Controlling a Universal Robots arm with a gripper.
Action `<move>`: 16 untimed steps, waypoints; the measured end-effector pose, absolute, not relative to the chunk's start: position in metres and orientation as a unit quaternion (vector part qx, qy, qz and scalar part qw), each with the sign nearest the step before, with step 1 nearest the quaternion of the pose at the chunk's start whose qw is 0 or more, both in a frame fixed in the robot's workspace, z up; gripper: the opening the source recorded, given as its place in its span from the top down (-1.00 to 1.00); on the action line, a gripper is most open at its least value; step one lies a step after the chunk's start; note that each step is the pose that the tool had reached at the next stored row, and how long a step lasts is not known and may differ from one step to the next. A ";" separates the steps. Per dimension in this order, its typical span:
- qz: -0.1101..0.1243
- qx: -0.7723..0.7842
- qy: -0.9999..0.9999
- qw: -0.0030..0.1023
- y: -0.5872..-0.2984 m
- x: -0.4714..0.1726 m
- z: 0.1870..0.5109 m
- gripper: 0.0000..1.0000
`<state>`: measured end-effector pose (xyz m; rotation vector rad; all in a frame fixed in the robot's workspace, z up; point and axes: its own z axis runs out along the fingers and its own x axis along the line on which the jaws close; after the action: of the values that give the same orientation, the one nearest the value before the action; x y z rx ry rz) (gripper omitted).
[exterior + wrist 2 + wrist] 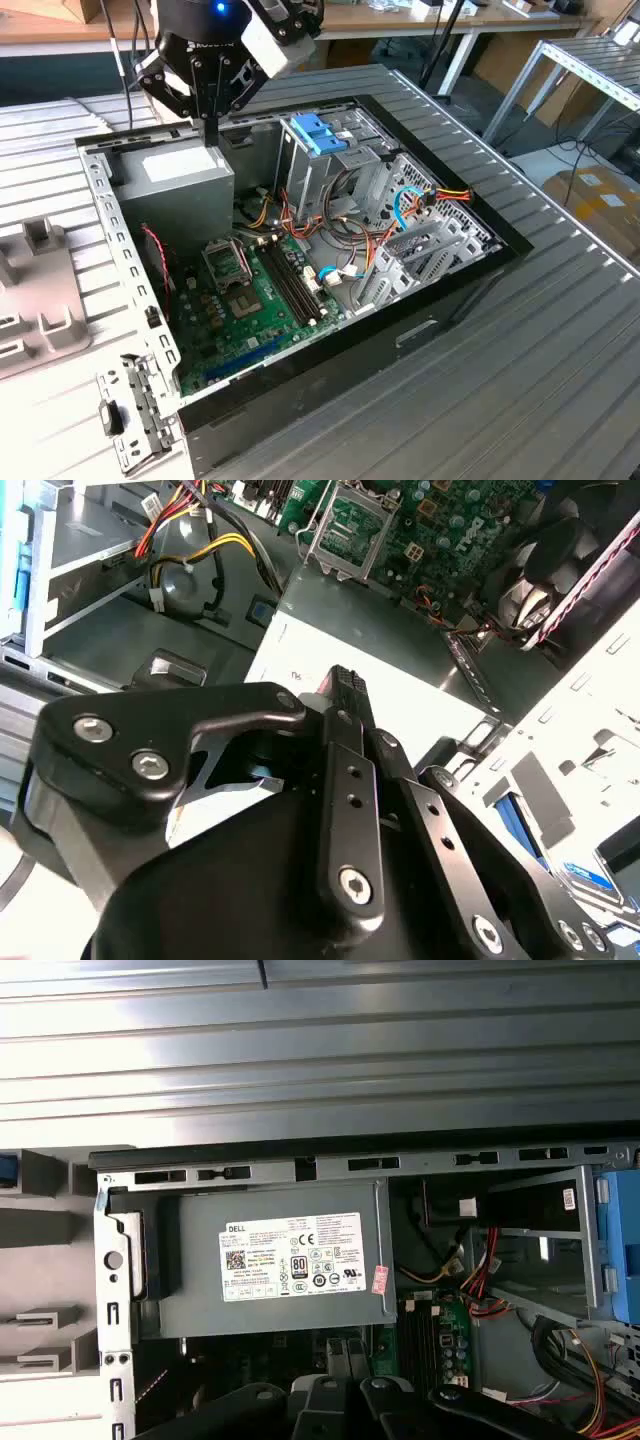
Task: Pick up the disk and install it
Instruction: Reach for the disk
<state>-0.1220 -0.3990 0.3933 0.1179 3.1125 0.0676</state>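
Note:
My gripper (210, 133) hangs over the grey power supply (178, 172) at the back corner of the open computer case (100, 200). Its fingers are shut together with nothing between them. In the second wrist view the gripper (345, 692) points at the power supply (400, 640). In the same view a flat part with blue edges and a label (588, 876) lies in a white holder outside the case; it looks like the disk, partly cut off by the frame edge. The gripper (340, 1358) also shows in the first wrist view, above the labelled power supply (280, 1260).
A tall metal drive cage (305, 170) with a blue plastic latch (320, 132) stands in the case. The green motherboard (250, 300) and bundles of cables (400, 210) lie below. A grey fixture (35, 300) sits on the exterior view's left, on the ribbed table (520, 340).

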 end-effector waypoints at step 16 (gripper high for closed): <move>0.022 0.038 0.999 0.013 -0.399 -0.129 0.393 0.79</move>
<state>-0.1294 -0.3989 0.3933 0.1179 3.1125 0.0676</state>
